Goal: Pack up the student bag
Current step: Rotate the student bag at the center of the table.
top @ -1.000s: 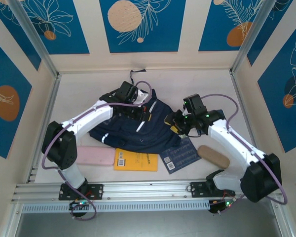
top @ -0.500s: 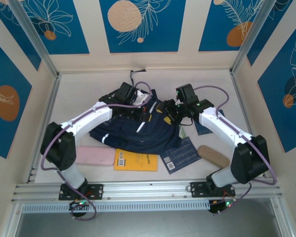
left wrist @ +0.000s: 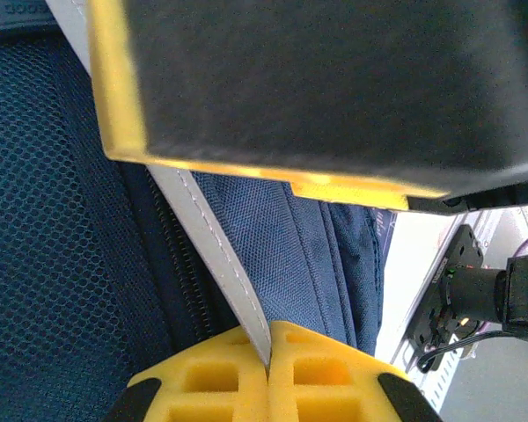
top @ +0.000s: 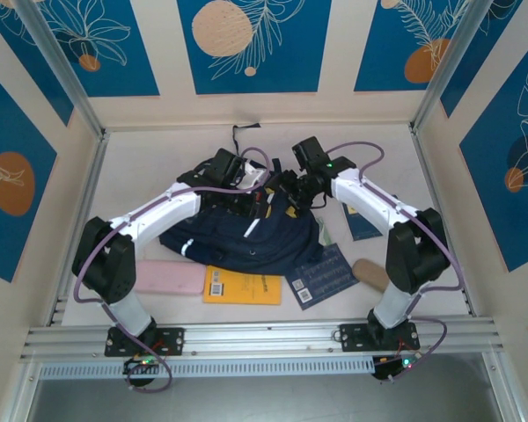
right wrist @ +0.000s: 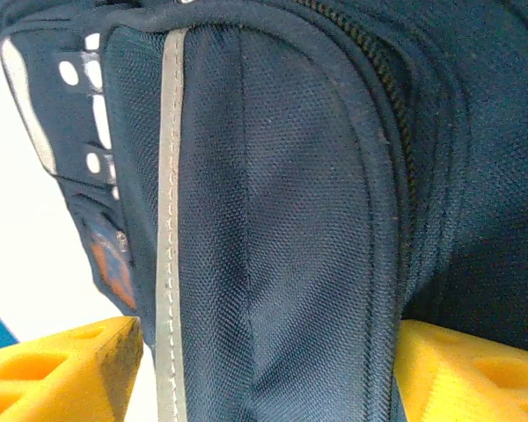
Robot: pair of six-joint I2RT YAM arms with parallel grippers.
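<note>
Student bag (top: pixel 246 233) lies flat mid-surface (top: pixel 141 176), between the two arms: dark navy, thin white stripes. A black strap (top: pixel 238 134) trails off its far end toward the back wall.

On the far part of the bag sits the left gripper (top: pixel 249 200). In the left wrist view its yellow fingers (left wrist: pixel 216 378) are clenched, tips meeting, with a grey-white stripe (left wrist: pixel 220 255) of the bag pinched between them. Navy mesh lies to one side of the stripe and plain navy fabric to the other.

At the bag's far right corner is the right gripper (top: pixel 286 189), just beside the left one. In the right wrist view its fingers (right wrist: pixel 62 374) are released and spread wide, one on each side of a bulging navy fold with a grey stripe and a zip line. Can't tell whether the pads touch the fabric.

Other items on the surface:
- pink case (top: pixel 169 278): near left, just off the bag's near-left edge
- yellow book (top: pixel 242 287): right of the pink case, far edge tucked under the bag
- blue booklet (top: pixel 326 274) with barcode: right of the yellow book, at the bag's near-right corner
- tan case (top: pixel 367 269): right of the booklet, partly hidden by the right arm
- dark blue flat item (top: pixel 363 224): partly under the right forearm, can't tell what it is
</note>
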